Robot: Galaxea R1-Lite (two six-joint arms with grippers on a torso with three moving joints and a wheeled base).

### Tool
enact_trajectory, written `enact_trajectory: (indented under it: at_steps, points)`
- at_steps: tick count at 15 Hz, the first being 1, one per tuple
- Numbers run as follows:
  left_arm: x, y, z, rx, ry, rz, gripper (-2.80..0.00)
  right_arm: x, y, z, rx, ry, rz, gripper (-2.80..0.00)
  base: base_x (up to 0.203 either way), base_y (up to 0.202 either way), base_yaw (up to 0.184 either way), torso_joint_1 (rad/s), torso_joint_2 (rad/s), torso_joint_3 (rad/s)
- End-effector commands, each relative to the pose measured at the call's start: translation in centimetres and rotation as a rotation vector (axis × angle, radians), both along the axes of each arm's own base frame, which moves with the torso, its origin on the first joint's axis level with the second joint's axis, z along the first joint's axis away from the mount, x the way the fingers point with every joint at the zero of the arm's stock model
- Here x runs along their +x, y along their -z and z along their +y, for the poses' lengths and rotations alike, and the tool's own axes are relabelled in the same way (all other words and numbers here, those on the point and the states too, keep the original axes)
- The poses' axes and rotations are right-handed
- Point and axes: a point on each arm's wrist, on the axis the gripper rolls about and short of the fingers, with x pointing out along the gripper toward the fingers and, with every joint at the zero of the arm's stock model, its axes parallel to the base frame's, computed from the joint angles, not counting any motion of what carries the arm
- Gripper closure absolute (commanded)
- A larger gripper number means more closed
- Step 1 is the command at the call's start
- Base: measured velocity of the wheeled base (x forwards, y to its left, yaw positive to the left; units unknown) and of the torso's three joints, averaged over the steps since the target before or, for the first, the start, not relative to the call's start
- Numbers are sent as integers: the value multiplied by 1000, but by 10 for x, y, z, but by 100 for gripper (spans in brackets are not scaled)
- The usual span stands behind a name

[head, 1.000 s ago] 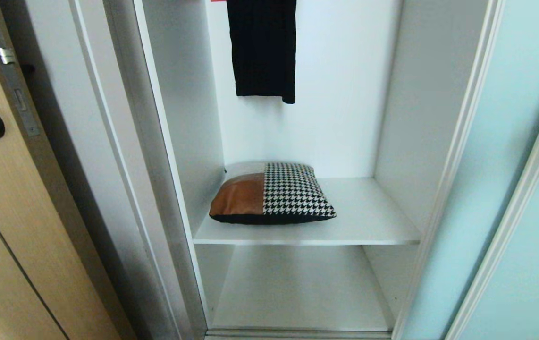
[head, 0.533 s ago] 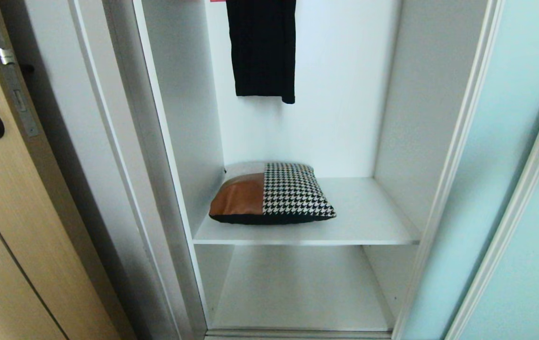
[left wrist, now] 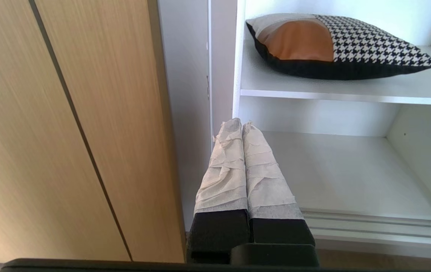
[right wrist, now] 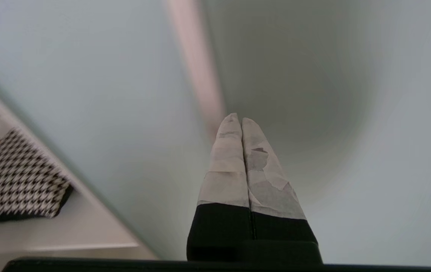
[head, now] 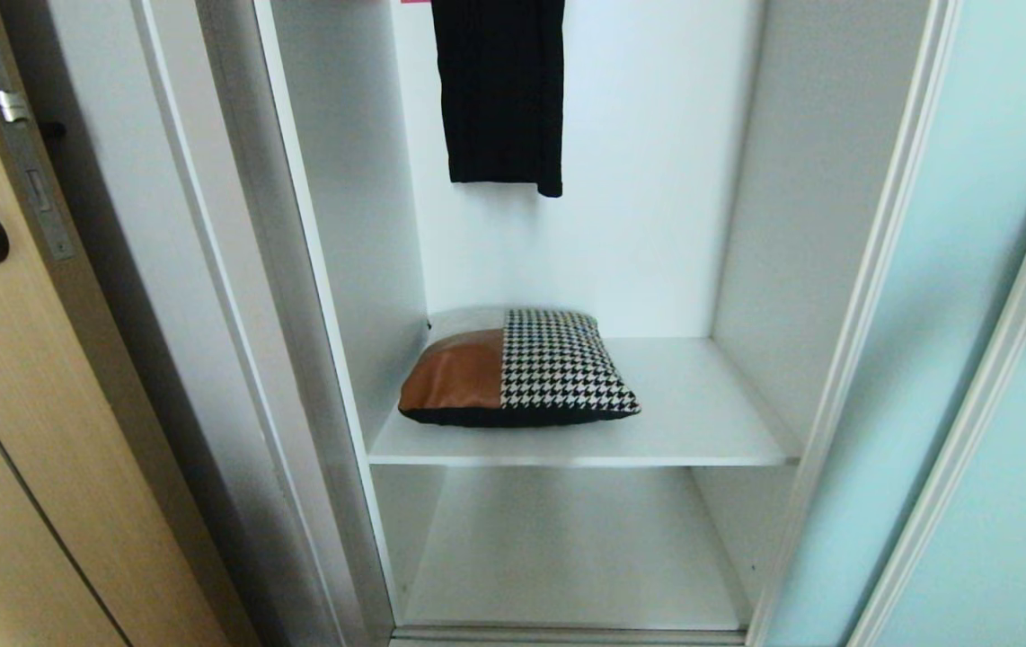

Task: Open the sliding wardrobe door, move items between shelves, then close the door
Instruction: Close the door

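Observation:
The wardrobe stands open, its sliding door [head: 935, 359] of frosted aqua glass pushed to the right. A patchwork pillow [head: 517, 368] of tan, houndstooth and black lies on the upper white shelf [head: 702, 422]. The lower shelf [head: 567, 557] holds nothing. Neither arm shows in the head view. My left gripper [left wrist: 237, 124] is shut and empty, low in front of the wardrobe's left post, below the pillow [left wrist: 332, 45]. My right gripper [right wrist: 237, 119] is shut and empty, its tips close to the aqua glass door [right wrist: 313, 94] near its pale frame strip [right wrist: 196, 71]; the pillow [right wrist: 11, 181] lies off to the side.
A black garment [head: 499, 90] hangs at the top of the compartment above the pillow. A light wooden door [head: 1, 404] with dark round knobs and a lock plate stands to the left of the wardrobe. The door's bottom track [left wrist: 370, 223] runs along the wardrobe base.

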Motion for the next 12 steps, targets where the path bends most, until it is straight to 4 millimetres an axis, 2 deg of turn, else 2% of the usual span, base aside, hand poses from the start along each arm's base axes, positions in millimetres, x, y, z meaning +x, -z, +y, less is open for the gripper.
enact_trajectory:
  at_steps: [1,3,6,10,12]
  points:
    - [0,0,0,0,0,3,0,7,7,-5,17,22,9,0,0,0,0,0,0,0]
    - [0,0,0,0,-1,3,0,14,15,-7,47,34,20,0,0,0,0,0,0,0]
    - [0,0,0,0,-1,3,0,17,14,-7,45,30,16,0,0,0,0,0,0,0]
    - [0,0,0,0,-1,3,0,27,18,2,49,12,25,0,0,0,0,0,0,0]
    - [0,0,0,0,-1,3,0,26,17,14,51,13,35,0,0,0,0,0,0,0]
